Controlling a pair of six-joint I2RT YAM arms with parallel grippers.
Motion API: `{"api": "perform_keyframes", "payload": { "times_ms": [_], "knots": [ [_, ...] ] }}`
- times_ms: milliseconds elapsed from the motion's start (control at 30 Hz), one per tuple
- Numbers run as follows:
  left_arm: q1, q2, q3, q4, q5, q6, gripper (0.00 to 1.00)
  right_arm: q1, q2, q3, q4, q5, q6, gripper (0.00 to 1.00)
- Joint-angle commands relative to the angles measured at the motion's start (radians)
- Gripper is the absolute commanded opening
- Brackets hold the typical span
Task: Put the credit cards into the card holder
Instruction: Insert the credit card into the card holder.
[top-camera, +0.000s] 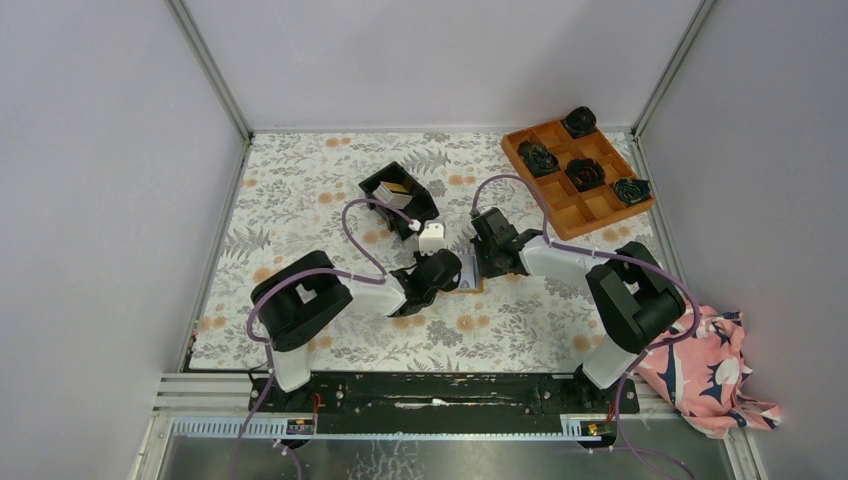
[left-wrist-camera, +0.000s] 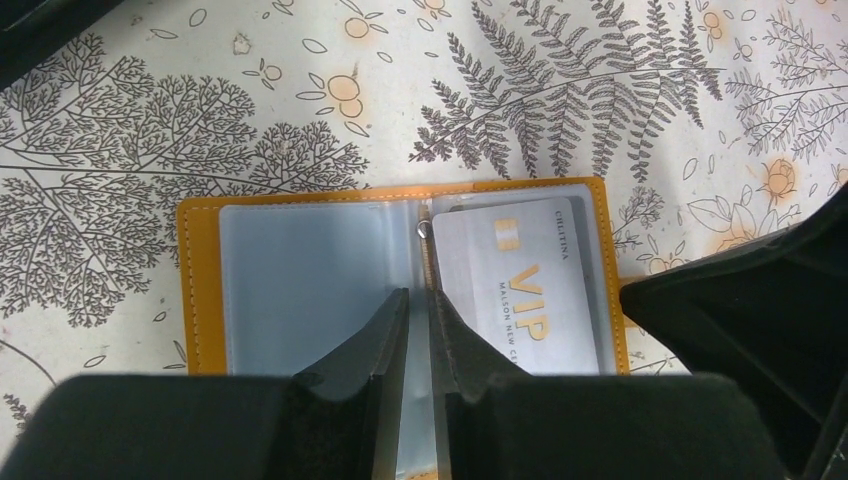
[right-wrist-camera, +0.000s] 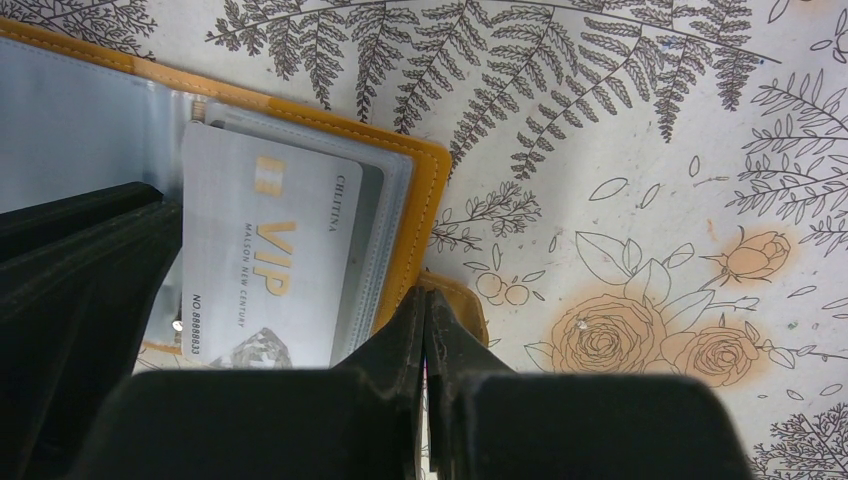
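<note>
The card holder (left-wrist-camera: 290, 280) lies open on the patterned cloth, orange-edged with pale blue pockets. A silvery VIP credit card (left-wrist-camera: 515, 285) lies on its right half, its far end under the clear pocket edge. My left gripper (left-wrist-camera: 418, 295) hovers over the holder's spine, its jaws a narrow gap apart with nothing between them. My right gripper (right-wrist-camera: 425, 298) is shut, its tips at the holder's orange clasp tab (right-wrist-camera: 465, 300) beside the card (right-wrist-camera: 265, 260). From above, both grippers (top-camera: 452, 272) (top-camera: 483, 268) cover most of the holder (top-camera: 470, 285). More cards (top-camera: 392, 188) sit in the black bin (top-camera: 418, 200).
An orange compartment tray (top-camera: 560, 205) with dark rosettes stands at the back right. A pink patterned cloth (top-camera: 705, 365) lies off the mat at the near right. The right arm's dark body (left-wrist-camera: 740, 310) crowds the holder's right side.
</note>
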Motion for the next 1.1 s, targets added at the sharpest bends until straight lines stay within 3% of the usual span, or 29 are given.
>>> {"api": "perform_keyframes", "payload": {
  "times_ms": [0, 300, 433, 733, 900, 1067],
  "knots": [
    [0.005, 0.024, 0.025, 0.050, 0.026, 0.010, 0.20, -0.003, 0.030, 0.013, 0.019, -0.031, 0.008, 0.01],
    [0.005, -0.011, 0.008, 0.052, 0.010, 0.000, 0.21, -0.003, 0.035, 0.016, 0.021, -0.034, 0.008, 0.01],
    [0.004, -0.070, -0.012, 0.016, -0.055, -0.009, 0.30, -0.003, 0.017, 0.029, 0.014, -0.025, 0.003, 0.05],
    [0.005, -0.313, -0.054, -0.067, -0.233, 0.056, 0.54, -0.003, -0.083, 0.119, -0.002, -0.010, -0.061, 0.30],
    [0.027, -0.467, -0.106, -0.091, -0.336, 0.083, 0.71, -0.001, -0.055, 0.266, -0.011, -0.070, -0.134, 0.44],
    [0.143, -0.545, -0.164, -0.082, -0.287, 0.054, 0.73, -0.001, 0.065, 0.479, -0.031, -0.152, -0.200, 0.53]
  ]
}}
